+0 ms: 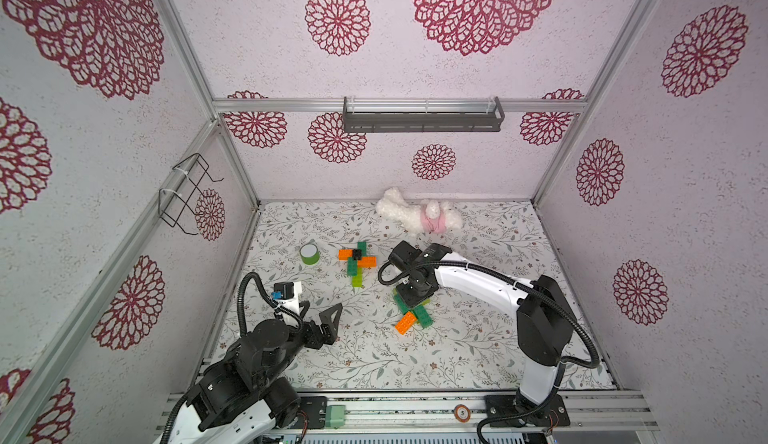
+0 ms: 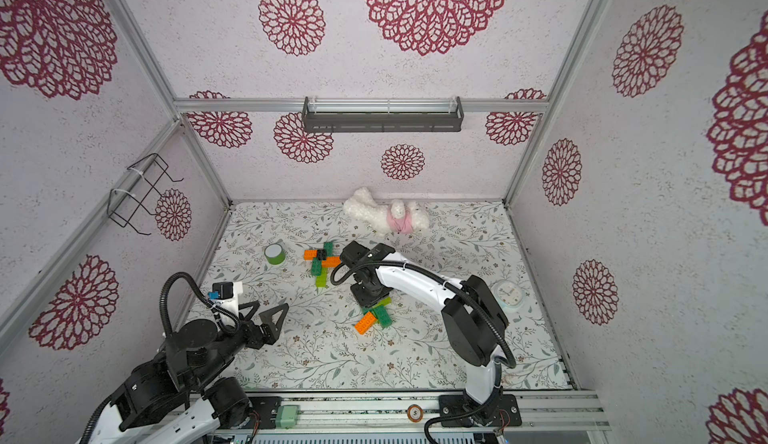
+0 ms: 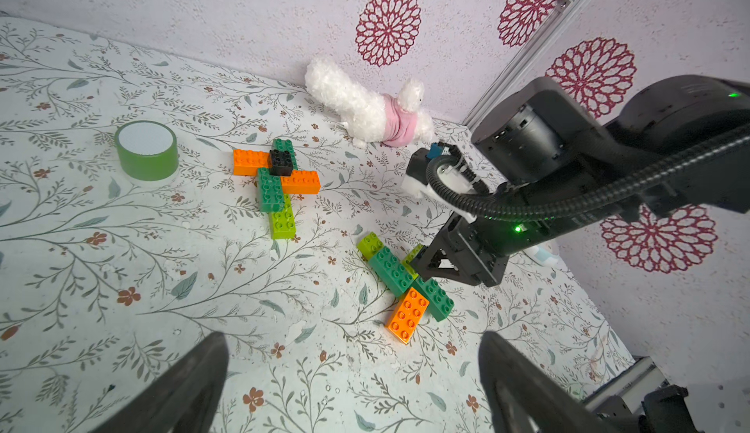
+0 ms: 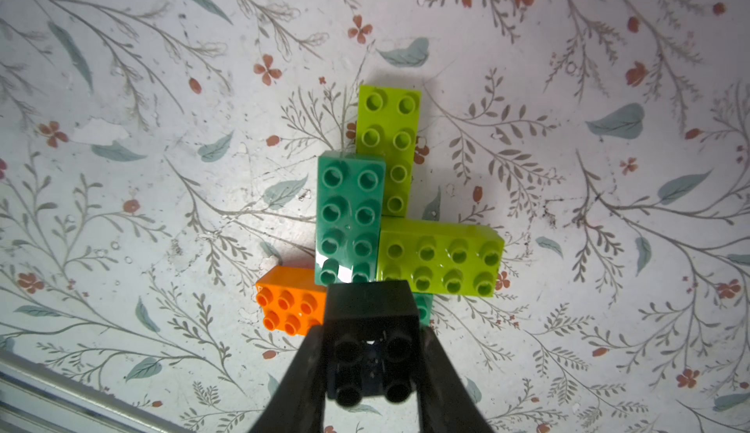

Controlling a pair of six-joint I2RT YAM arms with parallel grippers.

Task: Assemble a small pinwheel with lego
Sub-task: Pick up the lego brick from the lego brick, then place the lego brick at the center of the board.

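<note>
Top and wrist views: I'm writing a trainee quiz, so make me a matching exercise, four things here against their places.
Things
1. tape roll
2. plush toy
3. loose black brick
4. orange brick

Places
A. between the right jaws
B. against the back wall
C. touching a dark green brick, near the right jaws
D. standing alone, left of the black-capped pinwheel

Pairs: 1-D, 2-B, 3-A, 4-C

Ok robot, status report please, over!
Left gripper open, empty. Right gripper shut on black brick, over the uncapped pinwheel. Tape roll, plush toy well aside.
</note>
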